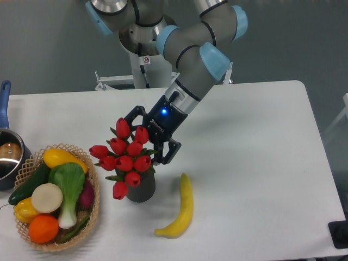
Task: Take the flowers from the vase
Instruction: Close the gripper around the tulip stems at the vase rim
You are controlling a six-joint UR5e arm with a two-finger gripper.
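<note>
The flowers [124, 156], a bunch of red tulip buds with green leaves, stand in the small dark grey vase [142, 187] near the front middle of the white table. My gripper [145, 142] reaches down from the upper right, right behind the top of the bunch. One black finger shows at the right of the buds and the other at the top left; the buds hide the fingertips. I cannot tell whether the fingers press on the bunch. The stems are hidden inside the vase.
A yellow banana [180, 209] lies just right of the vase. A woven basket [93, 209] with several vegetables and fruits stands at the front left. A pot [6, 157] with a blue handle sits at the left edge.
</note>
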